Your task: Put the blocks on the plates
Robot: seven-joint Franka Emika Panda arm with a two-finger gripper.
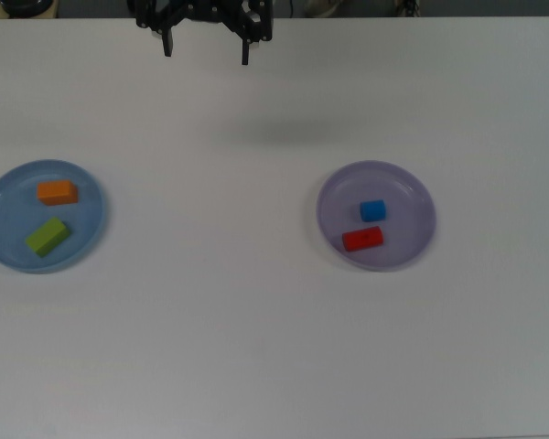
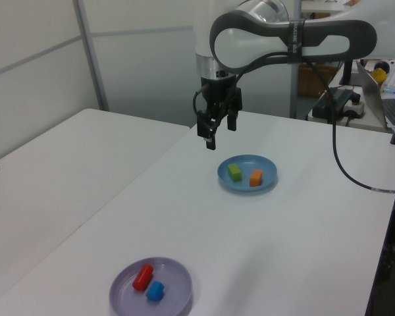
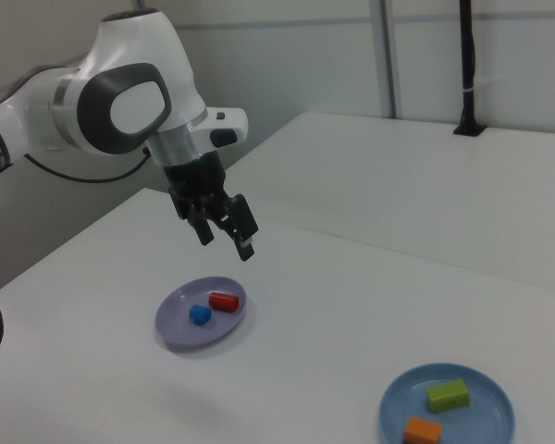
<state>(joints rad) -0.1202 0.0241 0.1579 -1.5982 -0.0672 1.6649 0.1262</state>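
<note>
Light blue plate (image 1: 0, 245): at the top view's left, flat on the white surface (image 1: 220, 320).
Orange block (image 1: 57, 192): on the light blue plate, toward its far side in the top view.
Green block (image 1: 48, 235): on the same plate, just beside the orange one and apart from it.
Tool (image 1: 206, 48): at the top view's upper edge, between the two plates and well apart from both; fingers spread wide, nothing between them. The left view shows it hanging high above the surface.
Lavender plate (image 1: 412, 187): at the top view's right, well apart from the blue one.
Blue block (image 1: 372, 210): on the lavender plate, near its middle.
Red block (image 1: 362, 239): on the same plate, just beside the blue cube.
Progress: all four blocks lie on plates, two on each, and none sits on the bare surface.
Left to do: nothing, as I judge it; the task looks complete.
</note>
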